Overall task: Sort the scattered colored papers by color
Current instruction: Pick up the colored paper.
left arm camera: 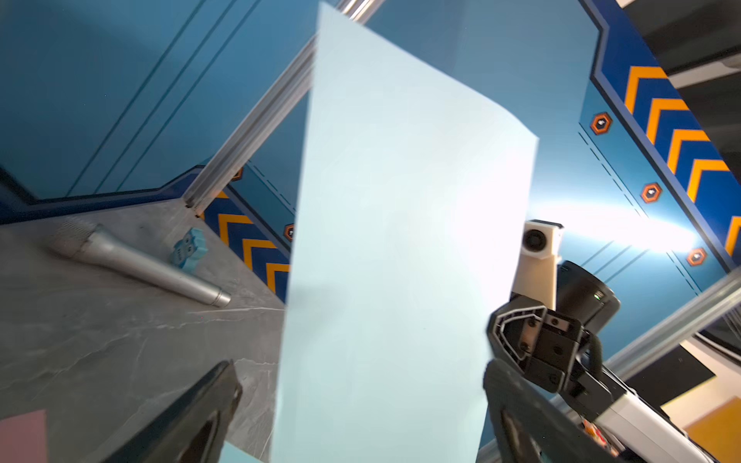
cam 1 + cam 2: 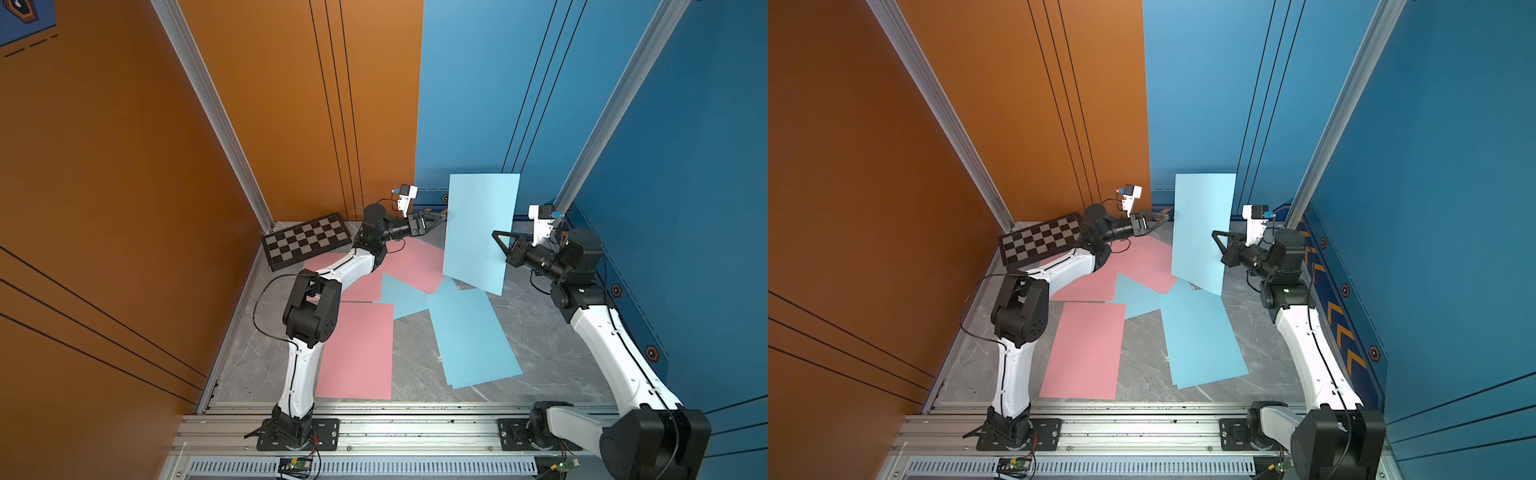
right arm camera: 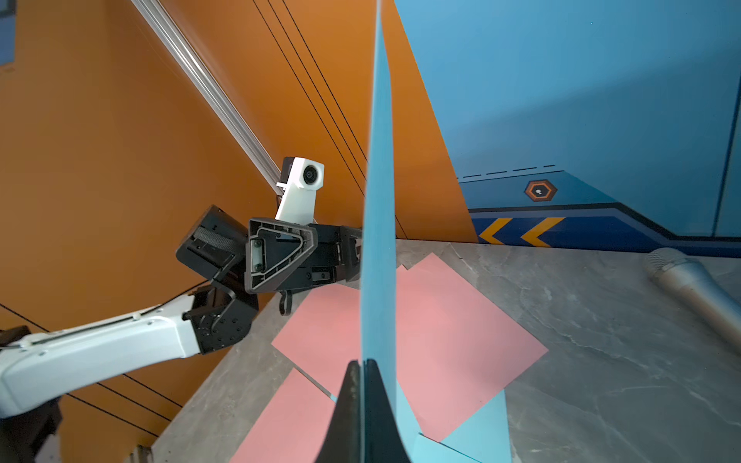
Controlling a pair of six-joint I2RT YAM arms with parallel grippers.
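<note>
Reading this one left to right: the pink sheets [image 2: 357, 349] lie flat on the left half of the table [image 2: 540, 332], some overlapping, with a stray blue sheet [image 2: 401, 297] poking out from under one of them. Above them the left gripper [image 2: 436, 217] is stretched toward the middle, jaws spread as wide as they go and nothing in them.

Right in front of it is the one light-blue sheet [image 2: 480, 232] that's off the table, standing up in the air with its long axis close to vertical. In both top views the left fingertips sit right at the sheet's left long edge, and I can't tell if they touch. On the opposite long edge, about halfway up, the right gripper [image 3: 364, 366] has its jaws clamped flat on the paper. The right wrist view shows the sheet edge-on, running straight out of the pinch. Below and to the right, the light-blue pile [image 2: 469, 336] is flat on the table.

So it all hinges on that left edge vs the open jaws. From the left wrist view the paper looks pretty much broadside to the gripper, not slotted edge-first between the fingers.

My guess is either the left arm lines up on that edge for a two-handed carry, or the right arm, nearer the blue pile anyway, lays it down alone. It's a thin sheet pinched on one side, so it could flop.
</note>
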